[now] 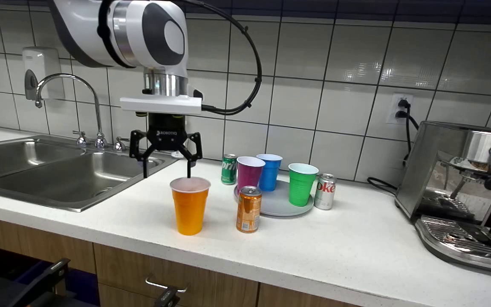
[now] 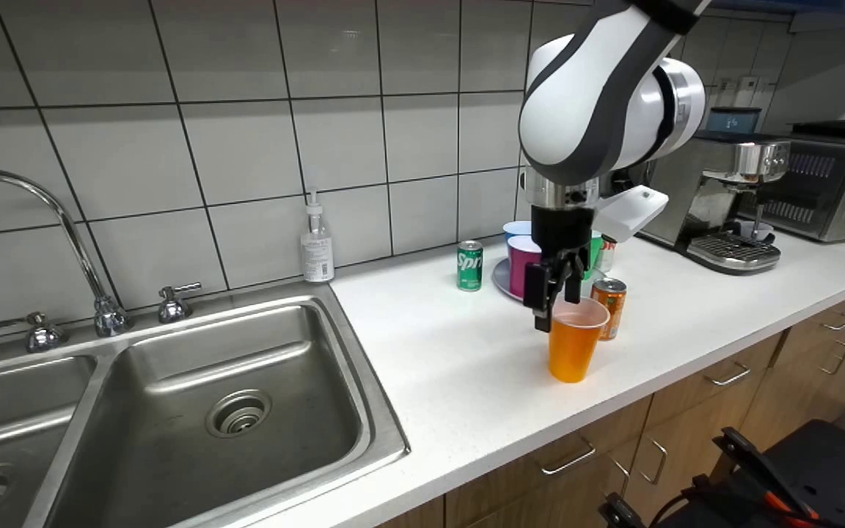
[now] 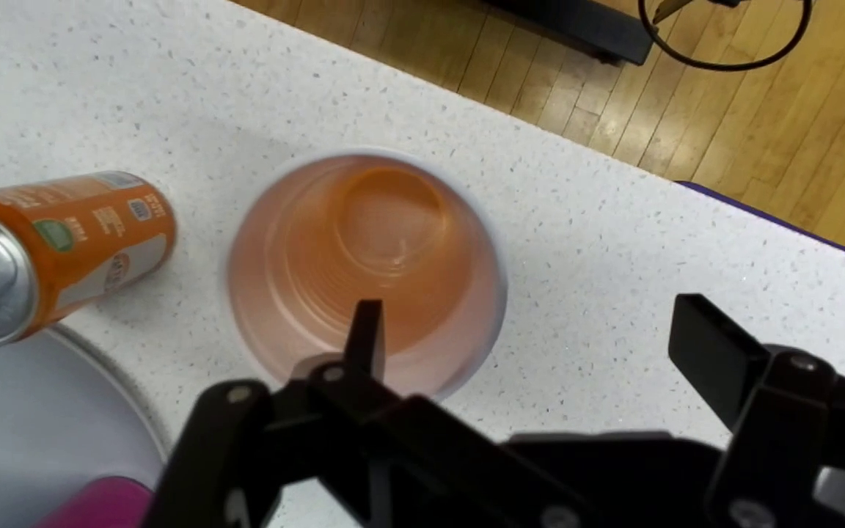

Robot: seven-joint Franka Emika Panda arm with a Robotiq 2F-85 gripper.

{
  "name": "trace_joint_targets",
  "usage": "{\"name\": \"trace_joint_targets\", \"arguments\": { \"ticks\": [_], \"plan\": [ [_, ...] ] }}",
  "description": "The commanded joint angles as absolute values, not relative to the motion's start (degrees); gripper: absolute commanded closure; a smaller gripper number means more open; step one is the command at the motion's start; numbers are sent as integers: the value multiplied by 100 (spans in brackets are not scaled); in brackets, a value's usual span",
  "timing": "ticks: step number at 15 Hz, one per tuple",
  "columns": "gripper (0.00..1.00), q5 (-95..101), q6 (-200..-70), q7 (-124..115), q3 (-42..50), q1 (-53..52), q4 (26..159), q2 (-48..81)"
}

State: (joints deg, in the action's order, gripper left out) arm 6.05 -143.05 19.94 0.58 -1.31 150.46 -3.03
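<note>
At the far left I have the steel sink (image 1: 66, 172), with the drain (image 2: 238, 413) plain to see in the basin nearer the cups in an exterior view. A clear pump bottle (image 2: 317, 251) stands just behind the sink's corner; how full it is I can't make out.

Next along is my gripper (image 1: 167, 174), pointing down with its jaws spread wide and holding nothing. On my wrist view one finger (image 3: 364, 334) overlaps the mouth of the orange cup (image 1: 190, 209); whether it touches the rim I can't tell. The cup stands upright on the white countertop (image 1: 348, 247), and I can look past its ridged wall to the orange bottom.

Farther right, a green Sprite can (image 1: 229, 169) stands upright toward the back. The orange can (image 1: 249, 211) is upright in front of the gray plate (image 1: 281, 209), lid and tab on top, contents hidden. The plate bears three upright cups: the purple cup (image 1: 249, 172), the blue cup (image 1: 270, 175) and the green cup (image 1: 301, 189). I see pale inner walls near their rims, but not their bottoms. A silver Coke can (image 1: 324, 192) stands just right of the plate, then the espresso machine (image 1: 458, 192), its drip tray (image 1: 467, 238) jutting forward.
</note>
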Motion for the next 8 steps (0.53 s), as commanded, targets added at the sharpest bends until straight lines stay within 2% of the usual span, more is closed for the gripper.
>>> {"name": "trace_joint_targets", "arguments": {
  "ticks": [1, 8],
  "plan": [
    [0, 531, -14328, 2300, 42, -140, 15220, -431],
    [0, 503, -14539, 2543, 65, -121, 15264, -259]
  ]
}}
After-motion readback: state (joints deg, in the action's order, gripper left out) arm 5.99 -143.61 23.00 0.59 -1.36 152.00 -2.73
